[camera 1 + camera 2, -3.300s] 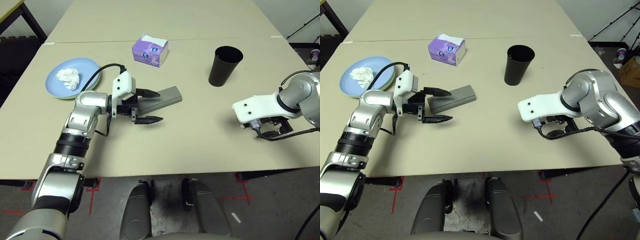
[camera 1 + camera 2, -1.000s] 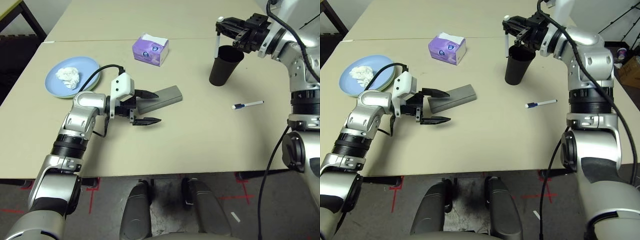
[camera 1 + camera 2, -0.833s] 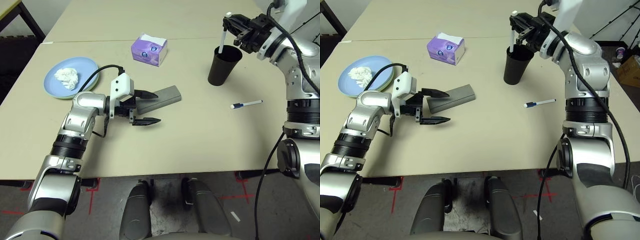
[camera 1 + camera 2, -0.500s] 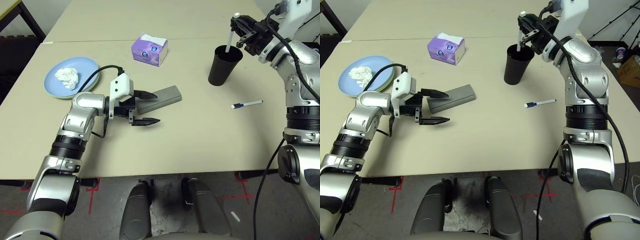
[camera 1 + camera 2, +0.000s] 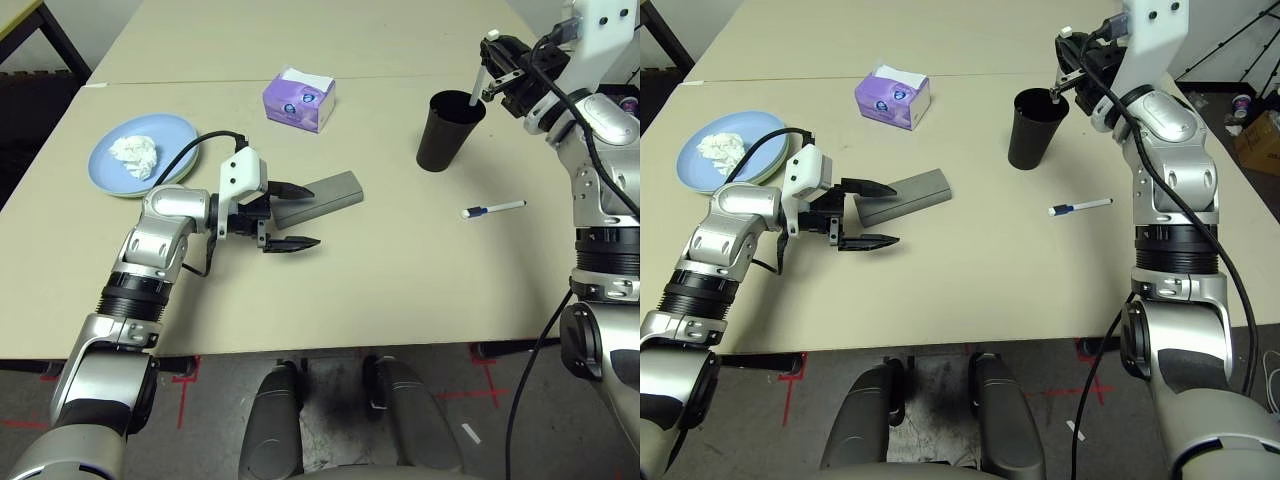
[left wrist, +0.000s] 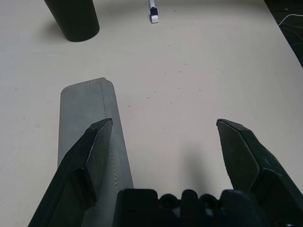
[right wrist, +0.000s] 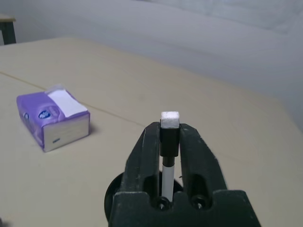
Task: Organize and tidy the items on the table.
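My right gripper (image 5: 492, 62) hangs over the far right rim of the black cup (image 5: 447, 135), shut on a thin white pen (image 5: 480, 75). The pen slants down, with its lower end inside the cup's mouth. In the right wrist view the pen (image 7: 169, 142) sits between the two fingers. A second white pen (image 5: 493, 209) lies on the table (image 5: 380, 290) right of the cup. My left gripper (image 5: 298, 215) is open. Its far finger (image 6: 97, 142) rests over the near end of the grey glasses case (image 5: 325, 193). A crumpled white tissue (image 5: 137, 153) lies on the light blue plate (image 5: 108, 168).
A purple tissue box (image 5: 300, 100) stands at the back, between the plate and the cup. A seam across the tabletop runs behind it. The dark floor and a black-framed table (image 5: 30, 30) lie off the left edge.
My right gripper has carried the pen from the cup's left rim across to its right side. The pen now slants into the cup. The left arm has not moved.
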